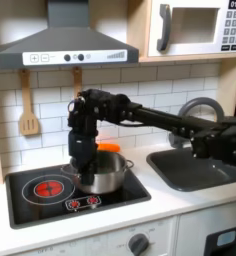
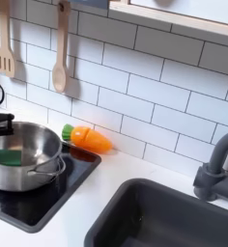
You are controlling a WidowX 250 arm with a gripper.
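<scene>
From my remote station I saw the white counter [image 1: 180,205] carrying everything, with the dark sink [image 1: 195,168] set into it on the first exterior view's right and its grey faucet [image 2: 214,174] at the second exterior view's right edge. The black stovetop [image 1: 35,195] sat on the first exterior view's left, one red burner ring [image 1: 48,186] bare beside the pot. Above hung the grey range hood [image 1: 65,45], and a microwave [image 1: 195,28] filled the upper right of the first exterior view.

The black arm [image 1: 160,117] stretched from the first exterior view's right across the sink and bent down over the stove. Its gripper [image 1: 83,170] pointed down at the left rim of the steel pot [image 1: 108,175], which stood on the stovetop's right half. I could not tell how far the jaws were parted or whether they had hold of the rim, since the wrist blocked them.

In the second exterior view the pot [image 2: 24,154] showed something green [image 2: 7,155] lying inside on its bottom; I could not tell what it was. A toy carrot [image 2: 89,138] lay on the counter just behind the pot, against the tiled wall, close to the arm's path. A wooden spatula [image 1: 29,105] and a wooden spoon [image 2: 59,58] hung on the wall above, well apart from the pot.
</scene>
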